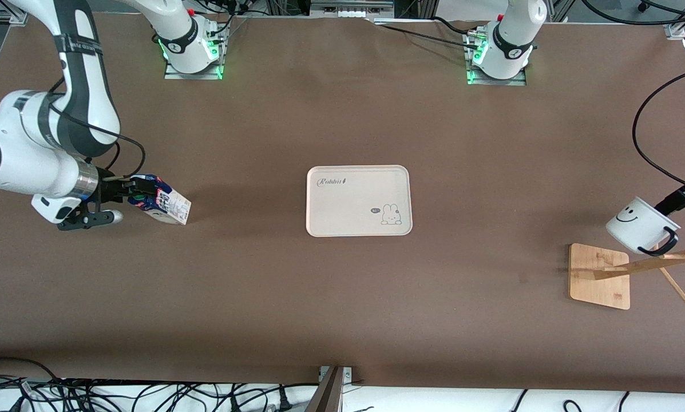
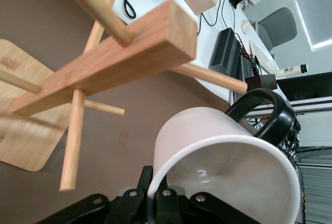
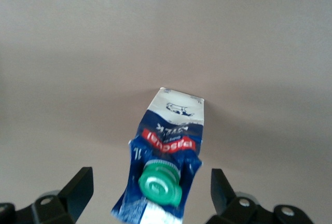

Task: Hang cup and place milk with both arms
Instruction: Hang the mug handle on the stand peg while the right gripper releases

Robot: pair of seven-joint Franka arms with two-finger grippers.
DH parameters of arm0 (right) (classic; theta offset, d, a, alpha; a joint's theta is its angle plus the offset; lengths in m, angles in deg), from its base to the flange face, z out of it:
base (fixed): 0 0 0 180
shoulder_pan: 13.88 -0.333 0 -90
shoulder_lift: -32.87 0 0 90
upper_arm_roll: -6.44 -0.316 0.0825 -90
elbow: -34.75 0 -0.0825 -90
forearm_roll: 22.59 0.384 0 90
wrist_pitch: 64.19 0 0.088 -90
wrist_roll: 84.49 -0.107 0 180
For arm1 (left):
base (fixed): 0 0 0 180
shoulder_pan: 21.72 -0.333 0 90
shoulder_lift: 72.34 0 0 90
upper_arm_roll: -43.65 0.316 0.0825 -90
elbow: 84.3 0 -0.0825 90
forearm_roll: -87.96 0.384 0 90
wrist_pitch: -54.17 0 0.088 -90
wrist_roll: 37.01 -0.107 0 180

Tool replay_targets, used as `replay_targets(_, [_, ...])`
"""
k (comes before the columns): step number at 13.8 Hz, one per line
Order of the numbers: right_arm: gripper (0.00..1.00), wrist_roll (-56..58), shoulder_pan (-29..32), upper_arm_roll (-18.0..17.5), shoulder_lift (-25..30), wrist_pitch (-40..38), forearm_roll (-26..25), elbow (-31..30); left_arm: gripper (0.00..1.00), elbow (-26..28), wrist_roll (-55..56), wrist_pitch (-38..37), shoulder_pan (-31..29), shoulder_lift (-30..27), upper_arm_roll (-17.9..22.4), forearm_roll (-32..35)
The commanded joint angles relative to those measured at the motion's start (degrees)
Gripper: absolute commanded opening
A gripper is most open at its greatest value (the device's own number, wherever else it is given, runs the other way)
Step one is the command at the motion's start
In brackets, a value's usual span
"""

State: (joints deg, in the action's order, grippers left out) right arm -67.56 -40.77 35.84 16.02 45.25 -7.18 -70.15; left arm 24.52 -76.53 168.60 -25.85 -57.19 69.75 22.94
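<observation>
The milk carton (image 1: 167, 205) stands upright on the brown table near the right arm's end, its dark blue top and green cap (image 3: 161, 183) toward my right gripper (image 1: 129, 191). That gripper (image 3: 150, 181) is open, one finger on each side of the carton's top, not touching it. My left gripper (image 1: 667, 203) is shut on the rim of the white smiley cup (image 1: 638, 222) and holds it tilted over the wooden rack (image 1: 600, 274). In the left wrist view the cup (image 2: 228, 172) has its black handle (image 2: 272, 111) close to the tip of a rack peg (image 2: 212, 77).
A cream tray (image 1: 358, 171) with a rabbit print lies at the table's middle. The rack's post (image 2: 114, 63) carries several pegs sticking out to both sides. Cables hang along the table edge nearest the front camera.
</observation>
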Motion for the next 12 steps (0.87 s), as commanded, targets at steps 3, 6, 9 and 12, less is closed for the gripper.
replay_targets(3, [1.00,-2.5,0.3,2.6,0.8,-15.3,-2.6,12.8,0.00,-5.3,0.5,-1.1,0.4,4.1,0.7,-1.1])
replay_targets(6, [1.00,-0.1,0.3,3.2,0.6,-23.6,-6.1,20.9,0.00,-6.1,0.5,-0.8,0.4,5.2,0.7,-1.2])
replay_targets(9, [1.00,0.2,-0.4,2.5,0.7,-33.7,-14.3,27.5,0.00,-6.3,0.6,-0.8,0.4,5.4,0.7,-1.2])
replay_targets(12, [1.00,-0.8,10.3,-10.8,2.9,-31.2,-14.9,26.6,0.00,-7.8,0.6,-1.4,0.4,5.8,1.9,-1.1])
